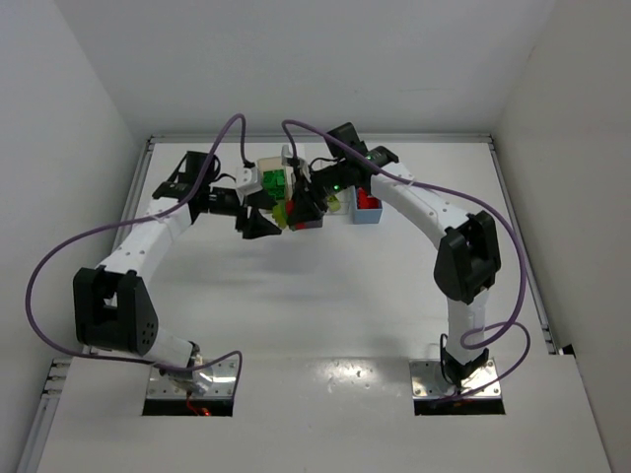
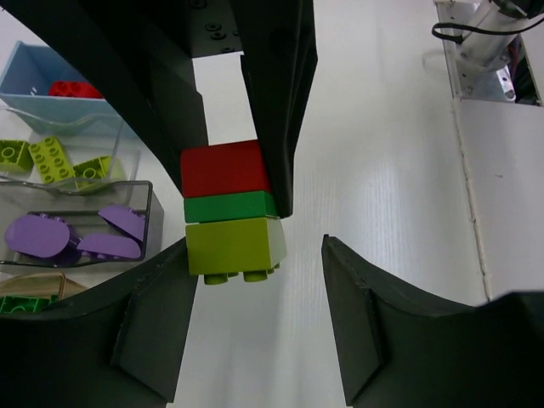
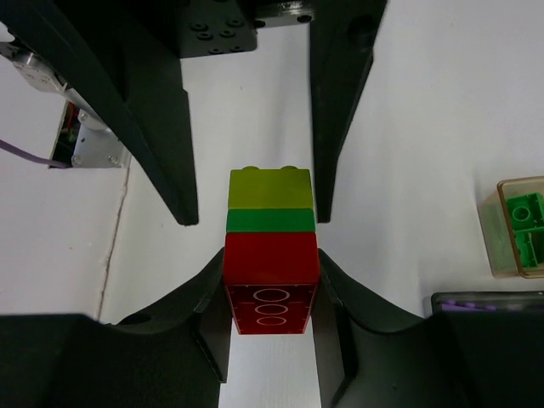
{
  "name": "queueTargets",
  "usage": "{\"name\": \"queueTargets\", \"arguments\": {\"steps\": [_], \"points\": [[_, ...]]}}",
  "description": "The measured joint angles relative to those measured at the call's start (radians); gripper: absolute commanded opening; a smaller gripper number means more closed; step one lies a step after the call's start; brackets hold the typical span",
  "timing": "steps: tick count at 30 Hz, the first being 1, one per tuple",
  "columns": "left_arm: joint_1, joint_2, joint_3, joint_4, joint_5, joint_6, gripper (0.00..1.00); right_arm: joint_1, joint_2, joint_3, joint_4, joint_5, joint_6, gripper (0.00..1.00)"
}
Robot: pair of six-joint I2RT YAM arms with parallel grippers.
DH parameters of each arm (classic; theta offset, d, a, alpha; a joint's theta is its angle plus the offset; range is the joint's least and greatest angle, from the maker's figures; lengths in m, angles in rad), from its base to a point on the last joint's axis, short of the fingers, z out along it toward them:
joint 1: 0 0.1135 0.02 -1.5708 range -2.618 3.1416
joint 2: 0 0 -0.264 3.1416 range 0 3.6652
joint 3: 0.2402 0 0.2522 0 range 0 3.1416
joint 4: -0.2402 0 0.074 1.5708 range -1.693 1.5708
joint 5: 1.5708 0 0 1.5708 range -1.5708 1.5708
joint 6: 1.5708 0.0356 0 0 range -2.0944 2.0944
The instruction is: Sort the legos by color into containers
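The stack of three bricks (image 3: 270,246) hangs above the table (image 2: 382,153), between the two grippers that meet over the far middle of the table. It is made of a red brick (image 3: 270,272), a thin dark green brick (image 3: 270,220) and a lime brick (image 3: 270,189) pressed together in a row. The right gripper (image 3: 272,280) is clamped tight on the red brick, one finger on each side of it. The left gripper (image 2: 253,246) faces it from the other side with its jaws about halfway apart around the lime brick. One finger is at or touching the brick's side, and a clear gap shows between the other finger and the brick, so it has no grip on it. Just beside the stack, in the left wrist view, four bins stand in a row. The light blue bin (image 2: 25,72) has a red piece (image 2: 72,87) in it. Next to it, the clear bin (image 2: 119,140) holds lime pieces (image 2: 49,160). The dark grey bin (image 2: 144,212) holds flat purple pieces (image 2: 38,231). The tan bin (image 2: 34,280), at the edge of the view, holds a green piece (image 2: 17,303).
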Motion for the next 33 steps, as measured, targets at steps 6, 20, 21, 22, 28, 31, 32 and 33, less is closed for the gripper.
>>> {"name": "queueTargets", "arguments": {"steps": [6,20,21,22,28,31,32,33], "points": [[-0.012,0.031,0.031,0.005,-0.018,-0.023,0.31,0.001,0.0,-0.001,0.011,-0.003,0.014,0.07],[-0.035,0.051,0.024,0.037,-0.091,-0.035,0.08,-0.015,-0.074,-0.13,0.108,0.091,0.009,0.06],[-0.037,0.051,0.016,0.03,-0.108,-0.023,0.08,-0.024,-0.096,-0.155,0.11,0.121,0.013,0.06],[-0.037,0.053,0.011,0.012,-0.121,-0.013,0.08,-0.047,-0.124,-0.183,0.116,0.156,0.015,0.06],[-0.052,0.173,0.083,-0.014,-0.156,-0.025,0.08,-0.193,-0.293,-0.337,0.173,0.361,0.038,0.06],[-0.072,0.27,0.148,0.047,-0.174,-0.097,0.08,-0.232,-0.401,-0.423,0.191,0.434,0.068,0.06],[-0.081,0.294,0.166,0.072,-0.179,-0.124,0.08,-0.237,-0.432,-0.449,0.196,0.451,0.079,0.05],[-0.092,0.322,0.193,0.091,-0.182,-0.158,0.08,-0.239,-0.459,-0.47,0.199,0.463,0.092,0.05]]}}
